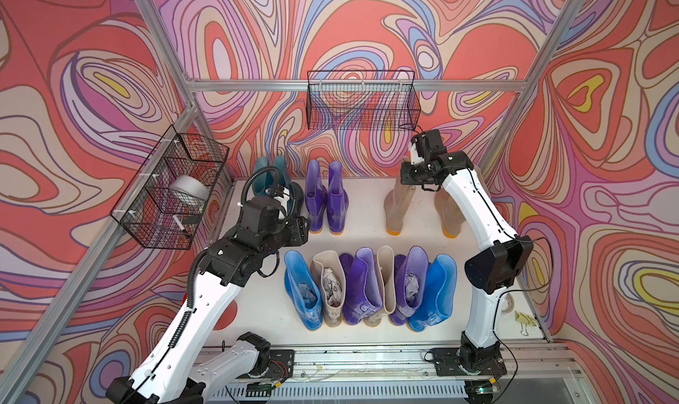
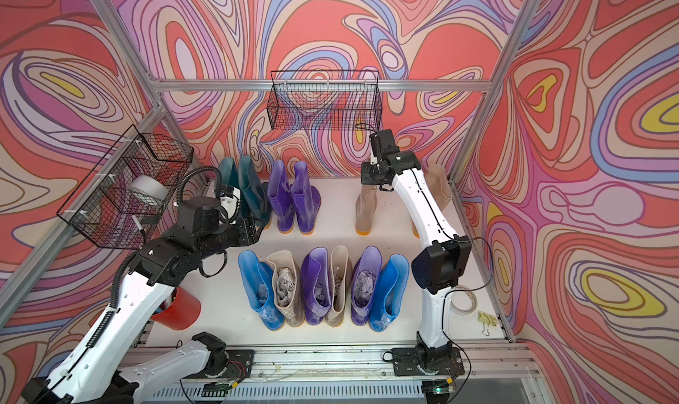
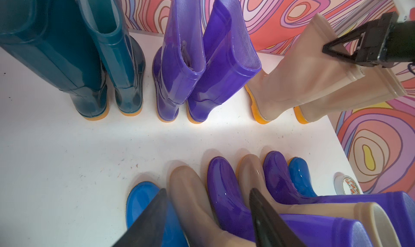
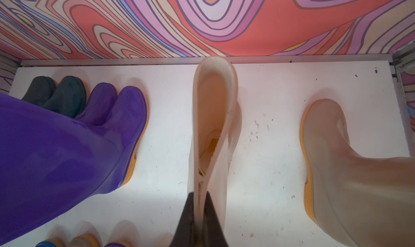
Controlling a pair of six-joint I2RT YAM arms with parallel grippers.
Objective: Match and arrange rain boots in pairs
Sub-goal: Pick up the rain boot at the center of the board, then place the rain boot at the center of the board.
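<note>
The back row holds two teal rain boots [image 1: 273, 178], two purple ones [image 1: 327, 200] and two beige ones. My right gripper [image 4: 199, 212] is shut on the pinched top rim of the left beige boot [image 1: 398, 203], which stands on its sole. The other beige boot [image 1: 448, 211] stands apart to its right, partly behind the arm. In the front row stand blue [image 1: 301, 292], beige [image 1: 330, 288], purple [image 1: 360, 288], beige [image 1: 385, 281], purple [image 1: 411, 284] and blue [image 1: 435, 292] boots. My left gripper [image 3: 207, 203] hangs open above that row's left end, holding nothing.
A wire basket [image 1: 363, 100] hangs on the back wall. Another wire basket [image 1: 172, 189] on the left wall holds a tape roll and a marker. A red cup [image 2: 180, 308] stands under the left arm. A tape roll [image 2: 464, 303] and yellow clips [image 1: 525, 319] lie at the front right.
</note>
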